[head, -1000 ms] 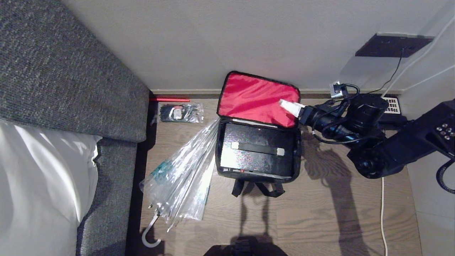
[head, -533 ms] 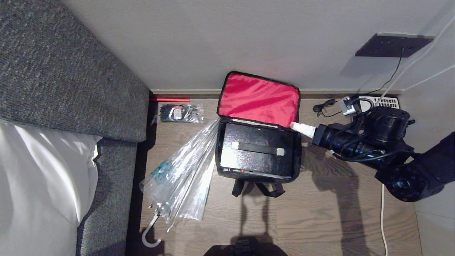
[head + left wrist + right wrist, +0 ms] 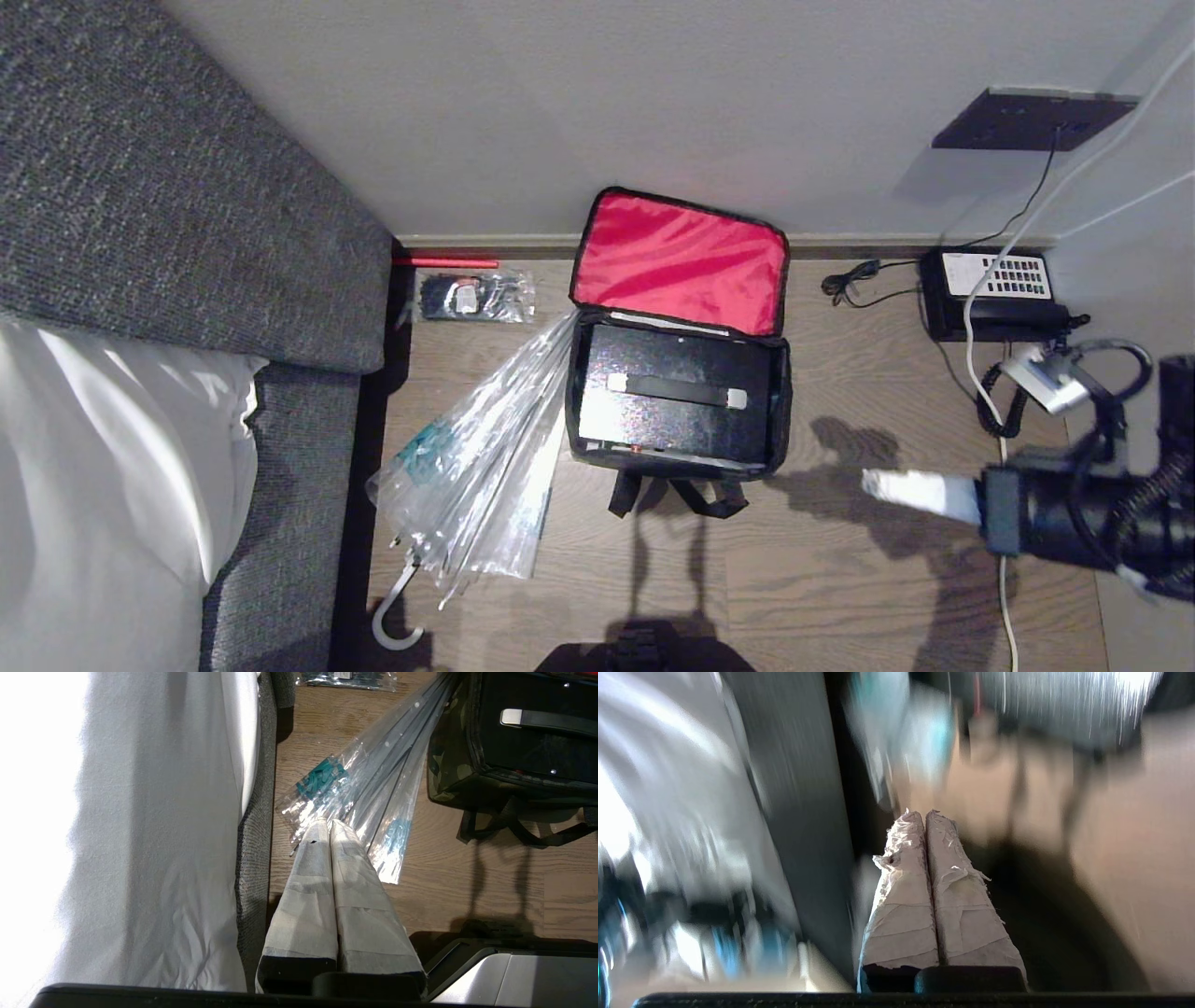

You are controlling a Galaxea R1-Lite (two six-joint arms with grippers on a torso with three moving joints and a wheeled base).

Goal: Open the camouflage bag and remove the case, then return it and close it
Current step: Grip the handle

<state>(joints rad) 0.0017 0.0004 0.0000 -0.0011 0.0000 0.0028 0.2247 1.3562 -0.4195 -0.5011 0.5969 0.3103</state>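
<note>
The camouflage bag stands open on the wooden floor against the wall, its red-lined lid folded back. The glossy black case lies inside it, black handle on top. The left wrist view catches the bag's camouflage side and the case. My right gripper is shut and empty, high above the floor to the right of the bag and apart from it. Its taped fingers press together. My left gripper is shut, parked above the floor by the sofa.
A clear plastic umbrella lies left of the bag, touching it. A grey sofa with white bedding fills the left. A black-and-white telephone with coiled cord sits at the right wall. A small plastic packet lies by the skirting.
My right arm has swung away from the red lid, up and to the right, and its gripper has shut. The bag and case have not moved.
</note>
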